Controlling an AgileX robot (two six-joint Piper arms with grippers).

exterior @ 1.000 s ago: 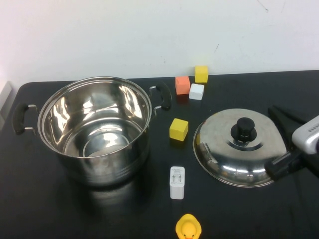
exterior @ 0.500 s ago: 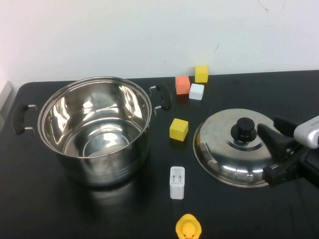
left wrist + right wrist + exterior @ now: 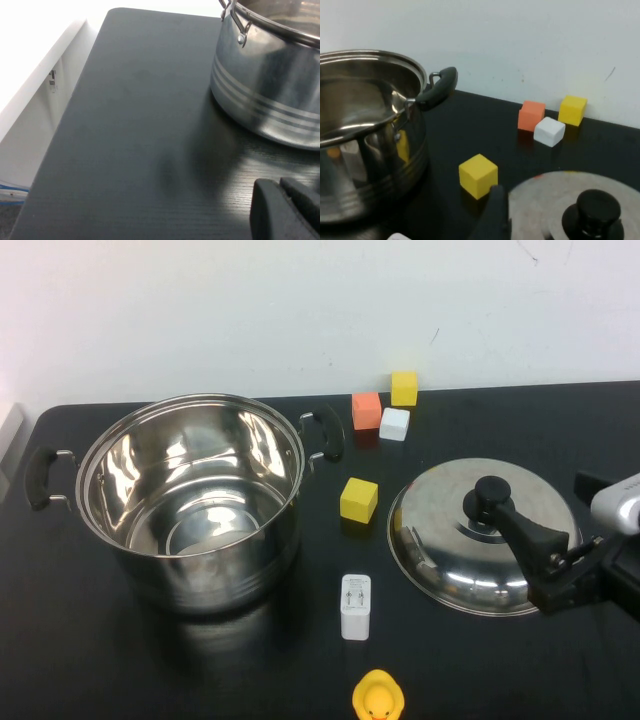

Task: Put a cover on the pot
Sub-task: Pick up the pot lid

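On the black table (image 3: 100,660), left half, the pot (image 3: 190,505) stands upright and uncovered, black side handles out to either side, interior bare. Right of it, well apart, the domed steel lid (image 3: 480,540) lies flat on the table, black knob (image 3: 490,493) up. Right gripper (image 3: 545,515) reaches in from the right edge over the lid, jaws spread wide; one finger (image 3: 525,530) hangs in the air well above the dome, clear of the knob, the other off beyond the lid's far-right rim. Nothing is pinched. Left gripper (image 3: 287,212) shows only in its wrist view, low near the pot's outer wall; its jaws are closed. Between pot and lid: yellow cube (image 3: 359,499), white charger (image 3: 355,607).
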